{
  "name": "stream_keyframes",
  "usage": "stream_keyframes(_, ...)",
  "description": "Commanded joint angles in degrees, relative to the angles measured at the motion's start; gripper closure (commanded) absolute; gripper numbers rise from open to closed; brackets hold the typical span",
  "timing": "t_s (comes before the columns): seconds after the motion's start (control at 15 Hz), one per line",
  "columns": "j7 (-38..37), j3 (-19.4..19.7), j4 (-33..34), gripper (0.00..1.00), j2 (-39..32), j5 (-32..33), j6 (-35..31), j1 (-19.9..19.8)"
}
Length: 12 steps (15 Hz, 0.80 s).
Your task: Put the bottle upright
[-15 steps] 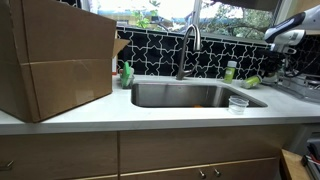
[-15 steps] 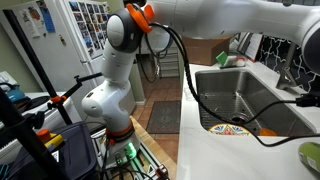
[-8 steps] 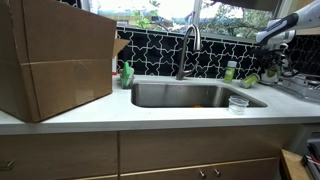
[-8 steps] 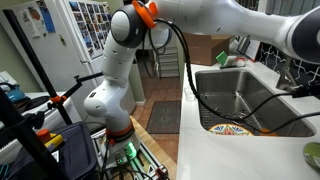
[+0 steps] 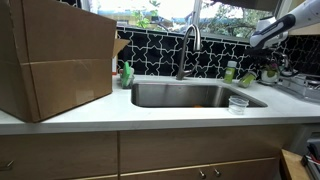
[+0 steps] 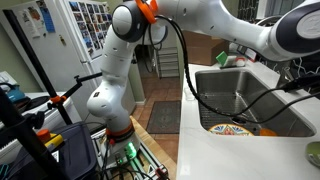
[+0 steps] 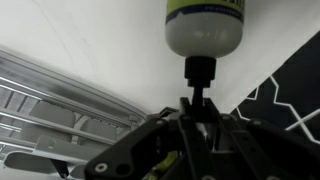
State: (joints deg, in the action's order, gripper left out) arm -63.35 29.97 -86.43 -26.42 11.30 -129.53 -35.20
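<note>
At the bench's right end: your white robot arm [image 5: 282, 27] reached in from the upper right, beyond the steel sink [image 5: 136, 89] and close to the black tiled wall with its white crackle pattern [image 5: 215, 55].
Tool: in the wrist view your tool [image 7: 197, 100] had its dark fingers [image 7: 172, 128] drawn together on the narrow dark top of the small greenish bottle with a yellow-green label [image 7: 205, 25]. It was gripping the bottle by that top.
Bottle: it lay along the tool's axis, dark top toward the fingers and body pointing away. Pale bench surface was behind it, with the tiled wall at the right edge of that view. In the exterior view down the bench it was too small for you to tell whether it touched the bench.
Neighbours: a slightly taller green bottle with a pale top [image 5: 231, 70] stood upright just beside your tool, against the wall. A small clear cup [image 5: 238, 103] sat near the sink's right front corner.
Sink: a curved metal faucet [image 5: 188, 45] rose behind the basin, and a bright green dish-soap bottle [image 5: 126, 73] stood at its left rear corner.
Left of bench: a large brown cardboard box [image 5: 55, 60] rested on the white bench [image 5: 100, 113].
Arm base: in an exterior view the arm [image 6: 120, 60] stood on a stand beside the counter.
</note>
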Motion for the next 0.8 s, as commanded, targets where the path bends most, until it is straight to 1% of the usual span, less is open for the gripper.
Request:
stream_keyframes(0.0,-2.1,2.5,-5.6,0.96,2.8,4.6,-4.3,4.0)
stream_keyframes(0.27,-2.8,5.3,-8.3,0.96,3.8,8.0,-7.5,7.5)
stream_keyframes(0.47,-3.8,7.9,-10.1,0.96,4.5,12.0,-9.5,10.6)
stream_keyframes(0.6,-6.1,10.5,-11.3,0.96,4.1,16.8,-11.8,13.2)
stream_keyframes(0.67,-6.7,11.2,-12.0,0.96,4.2,18.1,-12.3,14.1)
stream_keyframes(0.73,-7.0,11.4,-12.3,0.96,4.3,18.1,-12.6,14.5)
